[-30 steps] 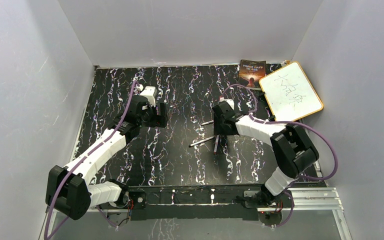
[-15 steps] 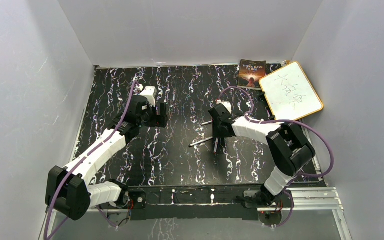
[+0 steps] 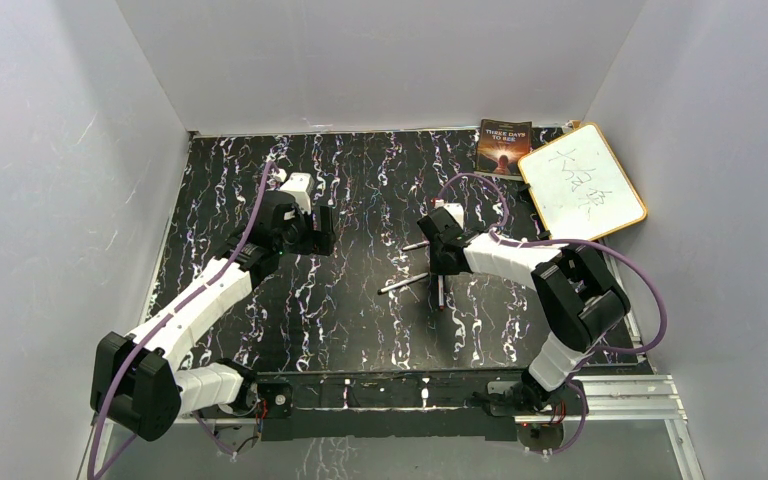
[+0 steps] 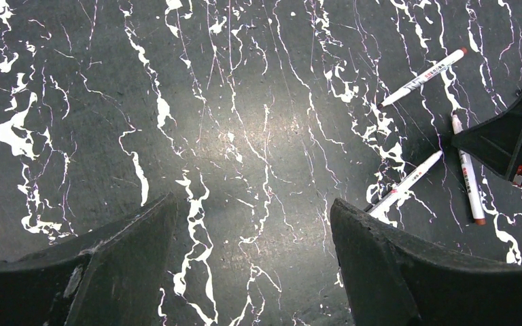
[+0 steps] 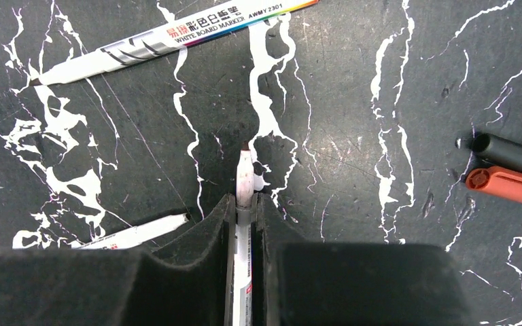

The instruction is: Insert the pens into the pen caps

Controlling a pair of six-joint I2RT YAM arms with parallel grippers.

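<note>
While the left gripper (image 4: 251, 204) hangs with its fingers spread wide above the black marbled table (image 4: 75, 81), the right gripper (image 5: 245, 201) is pinched on one whiteboard marker (image 5: 245, 166), its dark tip poking out ahead; a second marker (image 5: 177, 32) lies beyond; a third marker (image 5: 136, 234) lies just left; the black cap (image 5: 510, 153) and reddish-brown cap (image 5: 510, 187) lie side by side, well to the right.
</note>
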